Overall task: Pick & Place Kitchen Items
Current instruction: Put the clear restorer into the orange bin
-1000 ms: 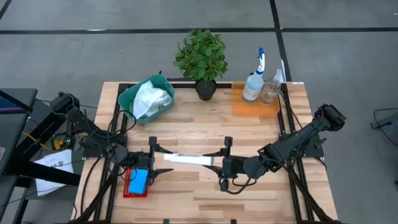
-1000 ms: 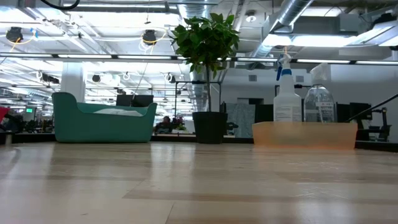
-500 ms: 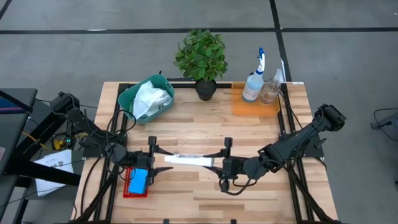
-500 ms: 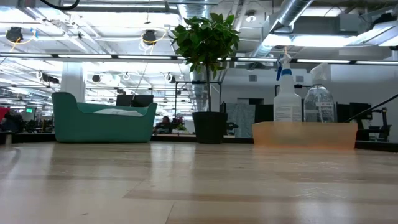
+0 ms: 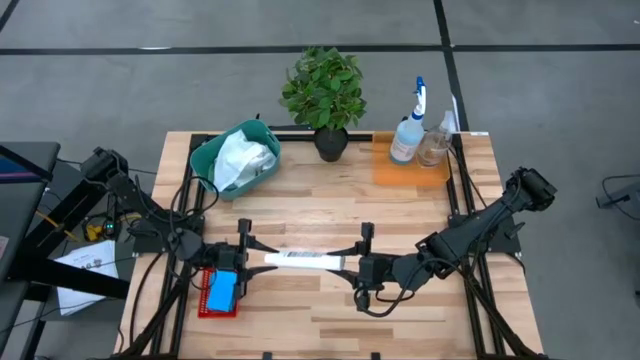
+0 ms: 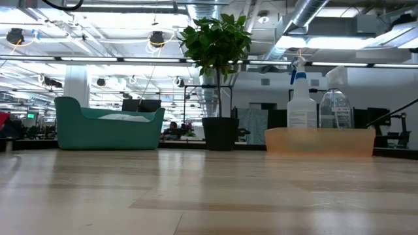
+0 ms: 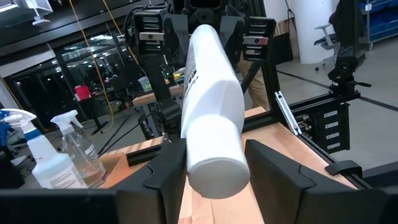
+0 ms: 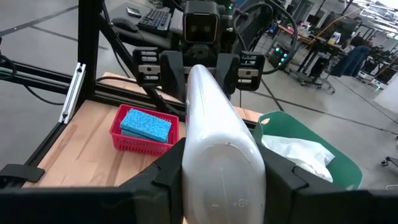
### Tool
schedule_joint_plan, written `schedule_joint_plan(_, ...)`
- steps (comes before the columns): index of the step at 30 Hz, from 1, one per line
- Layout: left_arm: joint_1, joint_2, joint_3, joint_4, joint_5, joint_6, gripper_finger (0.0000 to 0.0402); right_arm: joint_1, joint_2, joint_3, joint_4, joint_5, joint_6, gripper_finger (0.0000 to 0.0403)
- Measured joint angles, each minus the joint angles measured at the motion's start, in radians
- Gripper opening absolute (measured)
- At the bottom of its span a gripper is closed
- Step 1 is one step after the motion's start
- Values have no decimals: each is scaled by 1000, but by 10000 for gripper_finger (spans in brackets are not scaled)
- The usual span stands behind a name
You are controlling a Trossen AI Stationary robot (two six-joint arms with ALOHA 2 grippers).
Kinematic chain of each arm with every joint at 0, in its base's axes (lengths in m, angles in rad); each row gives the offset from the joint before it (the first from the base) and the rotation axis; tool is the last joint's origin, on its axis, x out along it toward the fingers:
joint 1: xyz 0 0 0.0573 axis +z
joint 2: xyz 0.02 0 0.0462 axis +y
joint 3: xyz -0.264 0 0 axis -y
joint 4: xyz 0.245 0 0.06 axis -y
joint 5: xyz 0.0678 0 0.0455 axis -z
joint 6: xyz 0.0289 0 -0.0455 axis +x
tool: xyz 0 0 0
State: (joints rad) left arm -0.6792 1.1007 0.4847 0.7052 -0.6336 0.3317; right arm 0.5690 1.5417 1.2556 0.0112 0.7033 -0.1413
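- The light wooden table (image 5: 330, 210) has a teal plastic tub (image 5: 222, 150) with a white cloth (image 5: 243, 158) inside, at its back left.
- A leafy green plant in a black pot (image 5: 324, 95) stands at the back, in the middle.
- An orange tray (image 5: 392, 172) at the back right holds two clear plastic spray bottles (image 5: 408, 132).
- A long white labelled bottle (image 5: 303, 260) lies flat above the table's front, between both pincers.
- The right gripper (image 5: 358, 264) squeezes one end of it.
- The left gripper (image 5: 246, 259) has its fingers (image 7: 168, 171) on both sides of the other end; I cannot tell if they press it.
- A small red basket (image 5: 217, 296) beside the left gripper holds a blue sponge (image 5: 222, 291).
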Motion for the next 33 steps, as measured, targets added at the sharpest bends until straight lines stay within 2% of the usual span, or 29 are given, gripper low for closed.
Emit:
schedule_joint_plan(7, 0, 0, 0, 16, 1, 3, 154, -1, 1, 0, -4, 0, -4, 132)
schedule_joint_plan(17, 0, -1, 0, 12, 0, 3, 123, -1, 1, 0, -3, 1, -8, 132)
schedule_joint_plan(25, -1, -2, 0, 11, 3, 2, 148, -1, 2, 0, 18, 1, -25, 132)
schedule_joint_plan(30, -1, -2, 0, 8, 0, 1, 113, -1, 2, 0, 23, 2, -27, 132)
schedule_joint_plan(33, -1, -2, 0, 8, 0, -10, 110, -1, 2, 0, 23, 3, -26, 132)
